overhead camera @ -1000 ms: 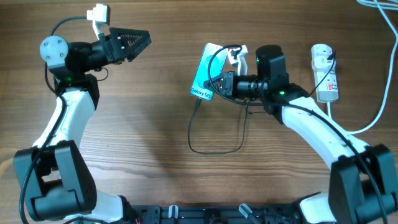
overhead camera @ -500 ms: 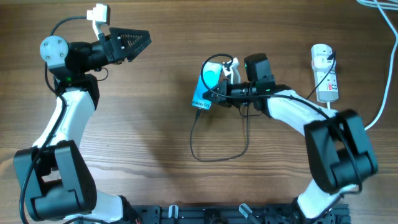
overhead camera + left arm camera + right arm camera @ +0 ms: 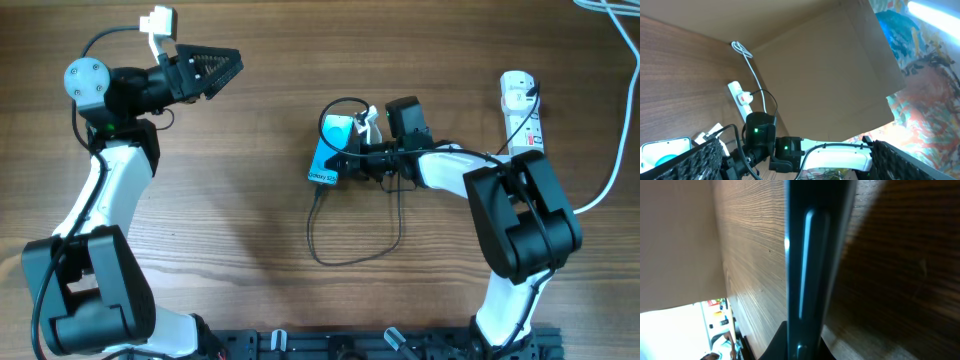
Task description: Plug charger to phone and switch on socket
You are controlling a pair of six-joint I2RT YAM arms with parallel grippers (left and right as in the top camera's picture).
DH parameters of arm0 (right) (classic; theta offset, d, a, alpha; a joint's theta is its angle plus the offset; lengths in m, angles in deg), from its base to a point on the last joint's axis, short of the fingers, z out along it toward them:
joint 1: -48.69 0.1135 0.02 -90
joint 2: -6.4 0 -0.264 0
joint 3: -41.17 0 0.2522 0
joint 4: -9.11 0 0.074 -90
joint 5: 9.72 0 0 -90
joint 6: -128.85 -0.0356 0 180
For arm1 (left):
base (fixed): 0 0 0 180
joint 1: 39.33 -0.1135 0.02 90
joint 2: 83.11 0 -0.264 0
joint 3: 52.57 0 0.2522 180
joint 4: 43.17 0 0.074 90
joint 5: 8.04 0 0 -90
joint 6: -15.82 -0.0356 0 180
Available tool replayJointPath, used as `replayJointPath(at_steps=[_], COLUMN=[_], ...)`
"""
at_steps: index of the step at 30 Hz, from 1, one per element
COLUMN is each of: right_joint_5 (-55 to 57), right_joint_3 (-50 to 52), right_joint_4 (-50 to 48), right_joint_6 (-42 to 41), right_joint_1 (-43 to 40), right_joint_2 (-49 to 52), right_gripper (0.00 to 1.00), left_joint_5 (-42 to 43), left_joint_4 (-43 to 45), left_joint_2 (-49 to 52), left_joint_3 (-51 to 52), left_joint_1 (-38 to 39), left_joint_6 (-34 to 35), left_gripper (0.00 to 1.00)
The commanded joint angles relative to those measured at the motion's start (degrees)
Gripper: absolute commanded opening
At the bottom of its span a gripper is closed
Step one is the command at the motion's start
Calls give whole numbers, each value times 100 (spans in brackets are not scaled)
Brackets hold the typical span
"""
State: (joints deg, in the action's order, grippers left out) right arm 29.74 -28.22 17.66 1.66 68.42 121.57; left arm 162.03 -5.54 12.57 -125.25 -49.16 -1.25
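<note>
The phone [image 3: 329, 150], turquoise-screened, is tilted up on its long edge at the table's middle. My right gripper [image 3: 352, 153] is shut on it. In the right wrist view the phone's dark edge [image 3: 809, 265] runs straight up between the fingers [image 3: 802, 342]. The charger's thin black cable [image 3: 350, 259] loops in front of the phone and its tip meets the phone's lower end; I cannot tell how far it is seated. The white socket [image 3: 522, 118] lies at the right, also in the left wrist view [image 3: 739, 95]. My left gripper [image 3: 213, 70] is open, empty and raised at the far left [image 3: 802, 165].
The socket's thick white cord [image 3: 612, 150] curves along the right edge of the table. A white adapter [image 3: 516, 84] sits plugged in the socket's far end. A brown cardboard wall [image 3: 820, 65] stands behind the table.
My right wrist has rolled and come down, tipping the phone from lying nearly flat up onto its edge. The cable loop has followed slightly. The left arm has not moved.
</note>
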Motion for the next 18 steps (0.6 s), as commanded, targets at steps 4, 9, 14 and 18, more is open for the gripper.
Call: replayJointPath(at_steps=[4, 9, 14, 18], right_joint_5=[-170, 125, 297, 297], right_joint_3=[-85, -85, -85, -85], right_joint_4=[-76, -52, -52, -52], right_joint_6=[254, 273, 275, 275], right_joint_1=[35, 35, 35, 35], right_joint_2=[164, 164, 164, 164], right_gripper=[4, 4, 5, 5], left_joint_5=[68, 68, 68, 68], left_joint_4=[20, 20, 20, 20], left_joint_2=[-118, -118, -118, -118], left_joint_3=[-17, -17, -17, -17], left_joint_1=[-20, -20, -20, -20], left_joint_6=[-33, -33, -33, -33], left_gripper=[100, 100, 100, 100])
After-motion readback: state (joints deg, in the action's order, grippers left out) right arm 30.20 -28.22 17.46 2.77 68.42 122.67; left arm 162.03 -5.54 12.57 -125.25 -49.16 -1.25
